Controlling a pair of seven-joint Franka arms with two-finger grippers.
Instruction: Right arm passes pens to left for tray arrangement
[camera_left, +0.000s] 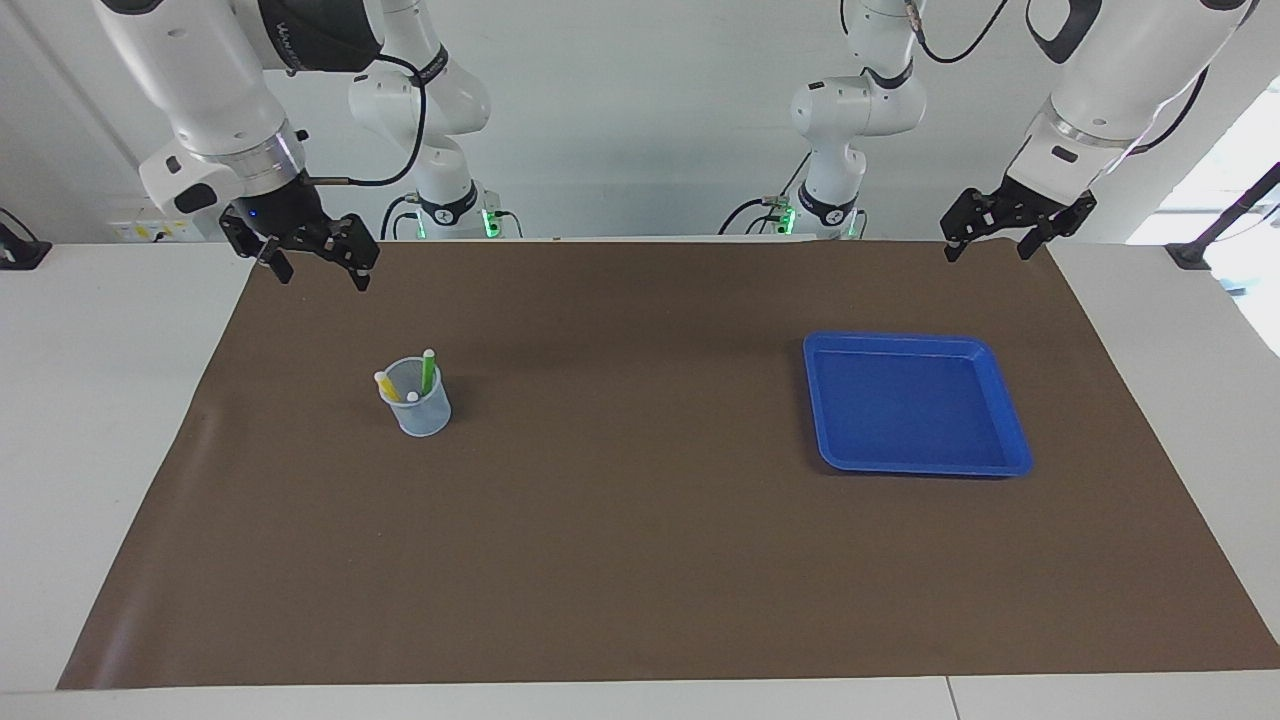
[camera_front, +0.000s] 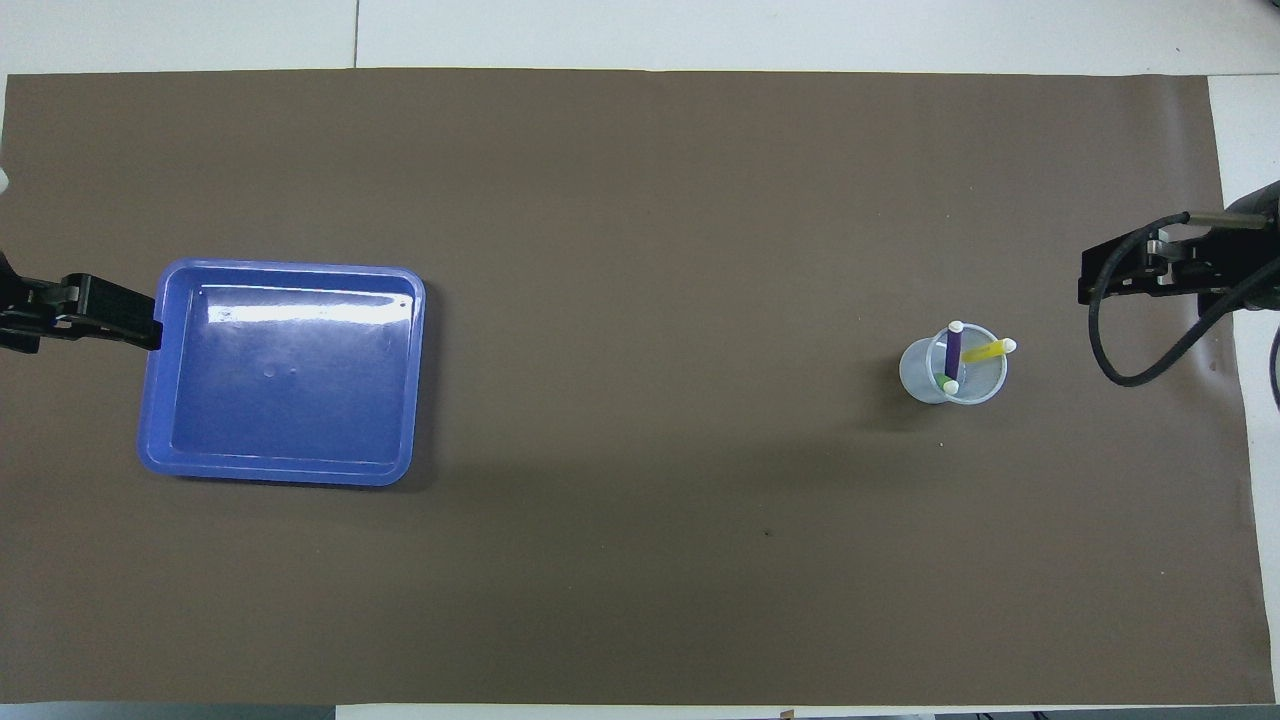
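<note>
Pens (camera_left: 412, 380) yellow, green and purple with pale ends, upright in plastic cup (camera_left: 419, 410) toward right arm's end, right hand (camera_left: 322, 270) open above brown mat (camera_left: 640, 560), left hand (camera_left: 985, 247) open, empty blue tray (camera_left: 1018, 440).

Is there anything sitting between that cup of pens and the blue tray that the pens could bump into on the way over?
Nothing visible. The pens stand in the plastic cup toward the right arm's end, the tray lies empty toward the left arm's end, and only bare brown mat shows between them.
</note>
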